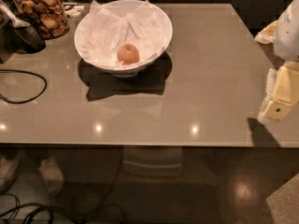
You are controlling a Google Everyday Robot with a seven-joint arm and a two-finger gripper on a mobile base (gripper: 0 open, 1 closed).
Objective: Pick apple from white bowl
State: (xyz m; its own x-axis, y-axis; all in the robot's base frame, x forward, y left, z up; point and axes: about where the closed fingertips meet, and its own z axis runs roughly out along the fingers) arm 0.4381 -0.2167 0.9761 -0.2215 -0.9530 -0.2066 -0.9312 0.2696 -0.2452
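The white bowl stands on the table, wide and conical on a small foot, casting a dark shadow on the glossy surface in front of and beneath it. Crumpled white paper lines the bowl, its corners rising above the rim at the back. The apple lies inside the bowl, low on the paper near the front wall, small, round and orange-tan with a reddish blush, and nothing touches it but the paper. The claw is well to the right of the bowl, at the table's right edge, a pale yellow piece hanging below the white arm, well apart from both bowl and apple; it is wide open, and nothing shows in it. Left of the bowl and a little behind it stands a glass jar of brown snacks. A black cable loops across the table further left of the bowl, nearer the front edge.
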